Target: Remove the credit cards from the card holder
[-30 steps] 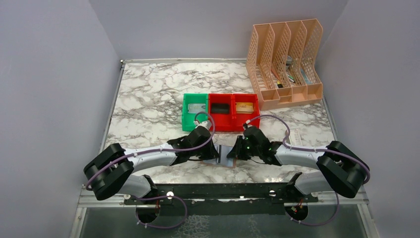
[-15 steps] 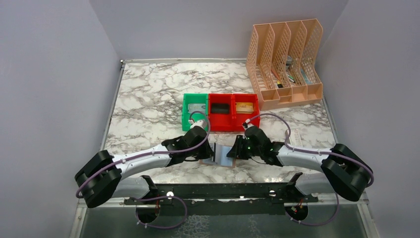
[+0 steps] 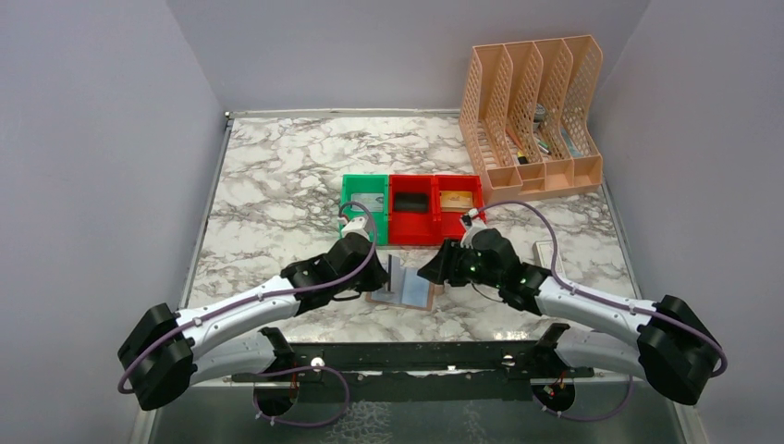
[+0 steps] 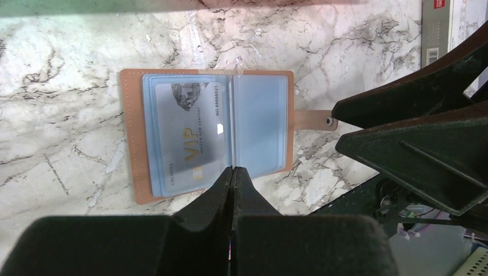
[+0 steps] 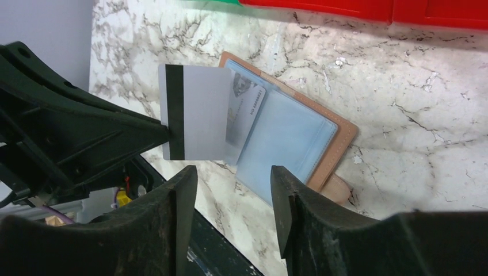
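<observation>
Left hand point(image 4: 232, 171) pinching card point(image 5: 195, 112) over card holder point(image 4: 262, 126); bins point(image 3: 412, 234) beyond.

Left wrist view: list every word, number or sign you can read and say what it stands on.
"VIP": gold letters on the card in the card holder.
"NO.88888..": along that card's edge; the last digits are unsure.
Fine line beside "VIP" and a small word at its corner: too small to read.
White box: print too blurred to read.
</observation>
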Robot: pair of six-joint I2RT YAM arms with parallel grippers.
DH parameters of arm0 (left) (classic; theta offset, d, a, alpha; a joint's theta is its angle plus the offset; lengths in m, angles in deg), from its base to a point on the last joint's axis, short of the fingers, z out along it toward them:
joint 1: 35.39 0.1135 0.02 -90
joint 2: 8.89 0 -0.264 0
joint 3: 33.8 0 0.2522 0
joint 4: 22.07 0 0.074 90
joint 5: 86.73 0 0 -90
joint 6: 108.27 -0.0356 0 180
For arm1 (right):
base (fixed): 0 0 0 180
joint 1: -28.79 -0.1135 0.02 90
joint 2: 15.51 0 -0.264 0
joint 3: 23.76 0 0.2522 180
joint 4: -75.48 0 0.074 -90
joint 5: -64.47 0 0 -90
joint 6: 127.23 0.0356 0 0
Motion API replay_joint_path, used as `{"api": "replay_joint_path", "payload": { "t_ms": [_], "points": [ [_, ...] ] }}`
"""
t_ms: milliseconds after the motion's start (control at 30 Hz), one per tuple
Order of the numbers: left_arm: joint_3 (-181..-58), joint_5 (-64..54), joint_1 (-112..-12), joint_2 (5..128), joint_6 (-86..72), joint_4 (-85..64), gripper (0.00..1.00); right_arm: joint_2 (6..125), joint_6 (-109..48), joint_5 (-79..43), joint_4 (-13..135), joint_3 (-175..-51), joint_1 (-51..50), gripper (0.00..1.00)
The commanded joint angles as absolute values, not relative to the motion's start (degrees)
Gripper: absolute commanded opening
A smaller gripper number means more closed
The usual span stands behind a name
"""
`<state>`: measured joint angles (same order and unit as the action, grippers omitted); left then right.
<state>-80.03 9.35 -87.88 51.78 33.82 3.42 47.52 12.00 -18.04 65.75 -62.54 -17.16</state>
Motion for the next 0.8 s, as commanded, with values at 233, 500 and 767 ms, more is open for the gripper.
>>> {"api": "replay_joint_path", "payload": {
  "t_ms": [233,500,767],
  "points": [
    [-80.07,3.27,-84.47,46.43,32.92,-1.10,0.00,46.77,16.50,-7.04,80.46,-56.16,-10.09,0.59],
    [-73.78,-15.62,-73.58,43.83,35.88,-13.15,0.00,45.61,18.38,-4.10,90.75,-53.62,-9.01,0.60],
    [-71.90,-24.72,-71.27,44.56,37.18,-21.51,0.00,47.13,17.21,-3.63,93.48,-54.64,-8.99,0.59]
  ]
}}
